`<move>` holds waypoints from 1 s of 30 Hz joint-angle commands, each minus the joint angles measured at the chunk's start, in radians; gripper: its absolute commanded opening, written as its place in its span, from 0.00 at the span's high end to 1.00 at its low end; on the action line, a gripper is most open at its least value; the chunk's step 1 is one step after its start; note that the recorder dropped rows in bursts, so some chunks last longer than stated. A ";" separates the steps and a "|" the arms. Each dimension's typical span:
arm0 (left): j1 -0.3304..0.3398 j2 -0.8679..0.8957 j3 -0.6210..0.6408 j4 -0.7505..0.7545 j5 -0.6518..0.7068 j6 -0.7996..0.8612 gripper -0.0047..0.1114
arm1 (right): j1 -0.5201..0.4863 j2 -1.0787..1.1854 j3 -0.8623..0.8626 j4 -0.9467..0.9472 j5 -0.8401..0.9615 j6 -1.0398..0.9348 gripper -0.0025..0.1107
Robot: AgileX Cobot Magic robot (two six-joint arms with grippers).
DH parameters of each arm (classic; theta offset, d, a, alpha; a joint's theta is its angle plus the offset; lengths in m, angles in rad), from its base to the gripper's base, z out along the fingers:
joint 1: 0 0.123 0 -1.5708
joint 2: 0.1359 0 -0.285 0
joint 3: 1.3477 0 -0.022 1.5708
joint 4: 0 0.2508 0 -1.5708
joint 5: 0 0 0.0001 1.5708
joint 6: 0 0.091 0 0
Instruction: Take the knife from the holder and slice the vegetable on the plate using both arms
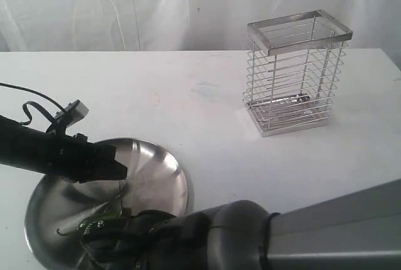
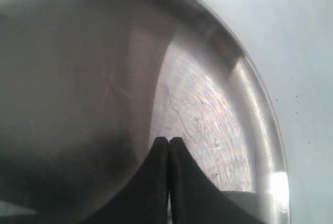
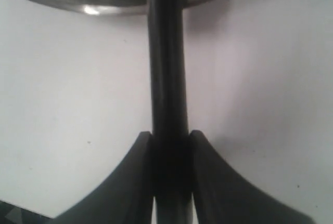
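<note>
The right claw (image 3: pixel 170 143) is clamping the knife (image 3: pixel 166 57) by its black handle, the tool reaching toward the plate (image 1: pixel 160 176) at lower left of the exterior view. The left claw (image 2: pixel 169 142) is hanging over the plate with its tips pressed together, apparently on nothing. The vegetable (image 1: pixel 84 225) is lying at the plate's lower edge, by the right arm. The holder (image 1: pixel 294 72) is standing empty at upper right on the surface (image 1: pixel 188 94). With nothing pinning it, the glossy pepper could roll or skid under the blade.
</note>
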 commanded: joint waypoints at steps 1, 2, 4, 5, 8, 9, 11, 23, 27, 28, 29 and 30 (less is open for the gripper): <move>-0.001 -0.049 -0.007 -0.024 -0.026 0.054 0.96 | 0.000 0.004 0.007 0.009 0.034 0.005 0.98; -0.001 -0.056 -0.007 -0.012 0.025 0.054 0.96 | 0.000 0.004 0.007 0.009 0.034 0.005 0.98; -0.001 -0.064 0.002 0.019 0.174 0.047 0.96 | 0.000 0.004 0.007 0.009 0.035 0.005 0.98; -0.001 -0.069 0.007 0.017 0.207 0.047 0.96 | 0.000 0.004 0.007 0.009 0.030 0.005 0.98; -0.001 -0.093 0.012 -0.001 0.250 0.051 0.96 | 0.000 0.004 0.007 0.009 0.014 0.005 0.98; -0.001 -0.104 0.012 -0.003 0.250 0.051 0.96 | 0.000 0.004 0.007 0.009 0.010 0.005 0.98; -0.001 -0.124 0.012 0.001 0.253 0.051 0.96 | 0.000 0.004 0.007 0.009 0.007 0.005 0.98; -0.001 -0.177 0.067 0.220 0.183 -0.129 0.96 | 0.000 0.004 0.007 0.009 0.009 0.005 0.98; -0.001 -0.171 0.113 0.193 0.122 -0.126 0.96 | 0.000 0.004 0.007 0.009 0.009 0.005 0.98; -0.001 -0.171 0.113 0.183 0.124 -0.110 0.96 | 0.000 0.004 0.007 0.009 0.009 0.005 0.98; -0.001 -0.171 0.111 0.157 0.154 -0.086 0.96 | 0.000 0.004 0.007 0.009 0.009 0.005 0.98; -0.001 -0.171 0.111 0.136 0.169 -0.072 0.96 | 0.000 0.004 0.007 0.009 0.007 0.005 0.98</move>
